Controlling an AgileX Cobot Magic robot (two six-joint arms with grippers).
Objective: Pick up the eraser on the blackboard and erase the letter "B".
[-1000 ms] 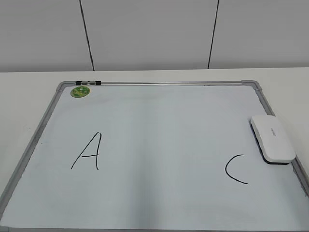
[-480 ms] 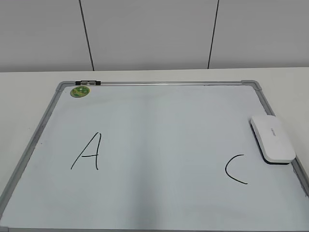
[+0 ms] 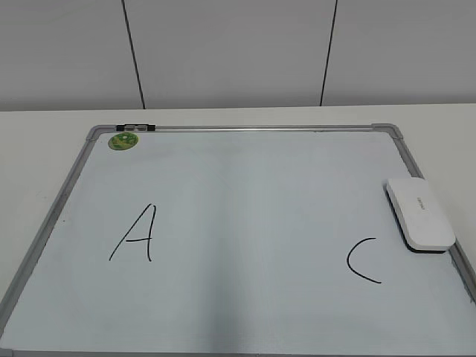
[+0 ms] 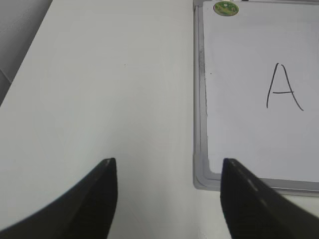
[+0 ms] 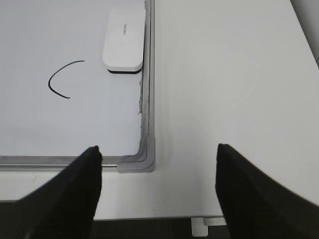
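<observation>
The blackboard [image 3: 245, 193], a white board with a grey frame, lies flat on the table. The white eraser [image 3: 419, 213] rests on its right edge, felt side down; it also shows in the right wrist view [image 5: 123, 40]. No letter "B" shows: the board's middle is blank between a black "A" [image 3: 135, 233] and a black "C" [image 3: 362, 260]. My left gripper [image 4: 167, 164] is open and empty over the table by the board's near left corner. My right gripper [image 5: 158, 149] is open and empty by the near right corner. Neither gripper shows in the exterior view.
A small round green magnet [image 3: 123, 140] sits at the board's far left corner, next to a dark clip [image 3: 136, 128] on the frame. The white table [image 4: 99, 89] reaches out left and right of the board. Its front edge [image 5: 149, 218] shows below my right gripper.
</observation>
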